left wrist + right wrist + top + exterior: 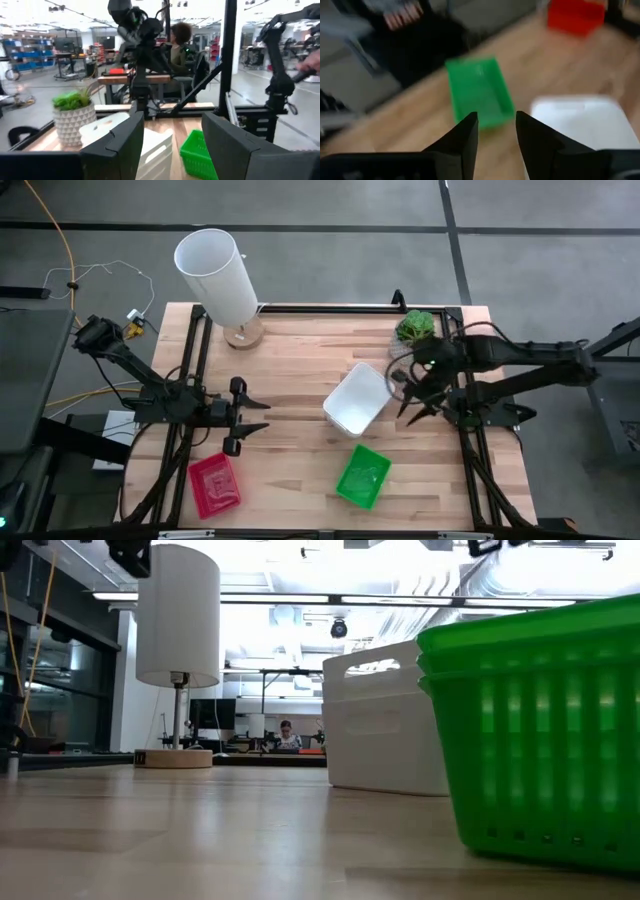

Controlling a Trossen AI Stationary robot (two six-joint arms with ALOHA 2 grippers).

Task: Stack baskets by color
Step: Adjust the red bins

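Pale butcher-block wood forms the table (300, 370), and three basket piles sit on it, one per colour. The red mesh-sided rectangular plastic basket stack (214, 484) lies near the front left edge. The green mesh-sided rectangular plastic basket stack (363, 475) sits front of centre; the low view shows at least two nested rims. The smooth white round-cornered plastic basket stack (357, 399) rests at mid-table, close behind the green stack; how many each pile holds cannot be told. One tall white cylinder (220, 277) stands on a round wooden base at the back left, and one small potted green plant (416, 327) at the back right. The left gripper (250, 416) hovers left of centre, fingers partly apart and empty. The right gripper (408, 397) hangs just beside the white stack, fingers partly apart, holding nothing.
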